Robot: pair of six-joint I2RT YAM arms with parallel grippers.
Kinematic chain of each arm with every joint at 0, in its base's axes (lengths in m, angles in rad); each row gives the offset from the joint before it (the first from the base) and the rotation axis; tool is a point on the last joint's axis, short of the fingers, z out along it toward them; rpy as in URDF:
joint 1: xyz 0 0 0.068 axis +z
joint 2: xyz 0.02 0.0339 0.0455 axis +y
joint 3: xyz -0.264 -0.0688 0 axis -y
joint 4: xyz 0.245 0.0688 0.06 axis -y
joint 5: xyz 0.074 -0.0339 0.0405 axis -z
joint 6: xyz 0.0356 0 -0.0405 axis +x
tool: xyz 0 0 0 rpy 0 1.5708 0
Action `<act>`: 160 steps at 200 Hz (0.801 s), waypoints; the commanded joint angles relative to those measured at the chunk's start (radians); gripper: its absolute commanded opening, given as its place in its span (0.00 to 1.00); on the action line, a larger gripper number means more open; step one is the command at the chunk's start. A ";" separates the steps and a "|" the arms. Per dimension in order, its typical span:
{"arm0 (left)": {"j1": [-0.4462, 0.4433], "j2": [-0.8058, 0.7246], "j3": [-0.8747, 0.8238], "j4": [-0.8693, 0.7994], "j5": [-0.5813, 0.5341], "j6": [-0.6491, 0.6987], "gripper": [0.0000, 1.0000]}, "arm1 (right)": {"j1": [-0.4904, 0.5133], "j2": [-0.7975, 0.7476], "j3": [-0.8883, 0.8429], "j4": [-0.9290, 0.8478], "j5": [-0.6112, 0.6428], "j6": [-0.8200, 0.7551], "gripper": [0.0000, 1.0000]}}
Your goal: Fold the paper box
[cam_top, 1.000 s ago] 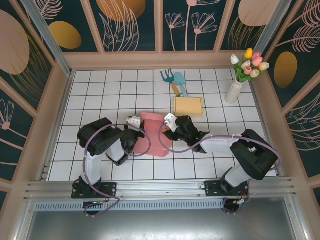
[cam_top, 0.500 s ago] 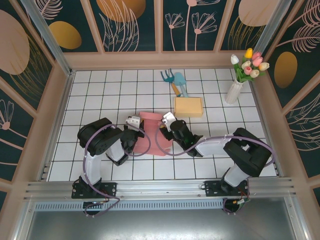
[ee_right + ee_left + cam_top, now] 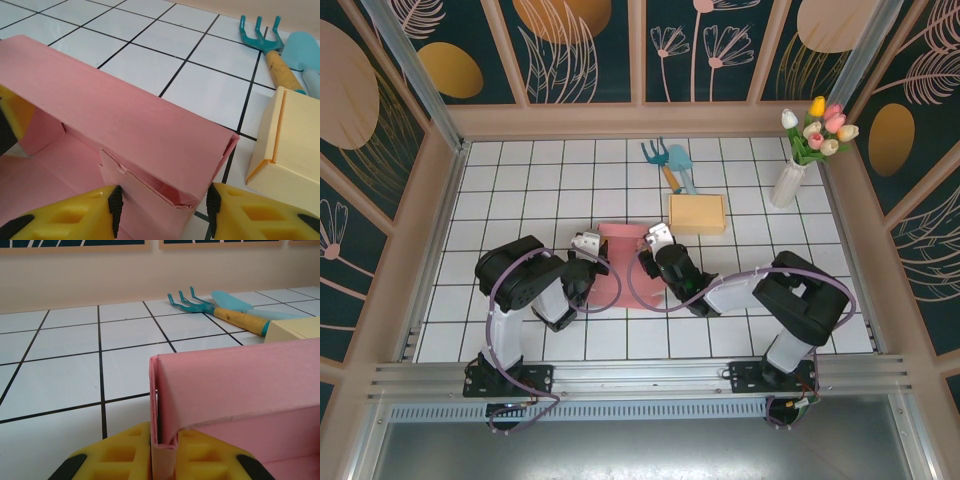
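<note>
**Pink box held at its left end, lower edges cut off from view**

The pink paper box (image 3: 620, 268) lies on the white tiled bench (image 3: 520, 190) a little left of centre, between the two arms. From above, the wrists overlap both its left and right edges, so its full outline cannot be made out.

In the left wrist view, the left pincer (image 3: 162, 456) is closed tight on a thin upright fold at the box's left end. The yellow fingers (image 3: 117, 457) press against it from either side, and the frame's bottom edge cuts off their lower parts. A raised pink wall runs off to the right behind the fold.

In the right wrist view, the right pincer (image 3: 162, 207) stands half open around the box's right end. The left pad sits against a creased flap, while a sliver of tile shows between the right pad and the box corner. The box floor beneath is partly shadowed.

Just right of the box lies a closed yellow box (image 3: 290, 145). Beyond it lie a teal hand rake (image 3: 257, 31) and a trowel (image 3: 305, 50), the latter cut off at the frame edge. A vase of tulips (image 3: 788, 182) stands at the far right.
</note>
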 commanded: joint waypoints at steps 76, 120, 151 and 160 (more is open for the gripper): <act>-0.014 0.022 0.019 0.086 0.041 -0.025 0.15 | -0.003 0.142 0.002 0.212 0.204 -0.014 0.48; -0.014 0.011 0.044 0.021 0.009 -0.034 0.16 | -0.016 0.177 0.029 0.159 0.395 0.011 0.44; -0.013 -0.005 0.094 -0.086 -0.053 -0.059 0.15 | -0.055 0.167 0.036 -0.001 0.487 0.144 0.44; -0.015 -0.006 0.101 -0.101 -0.065 -0.064 0.14 | -0.073 0.156 0.051 -0.095 0.515 0.223 0.44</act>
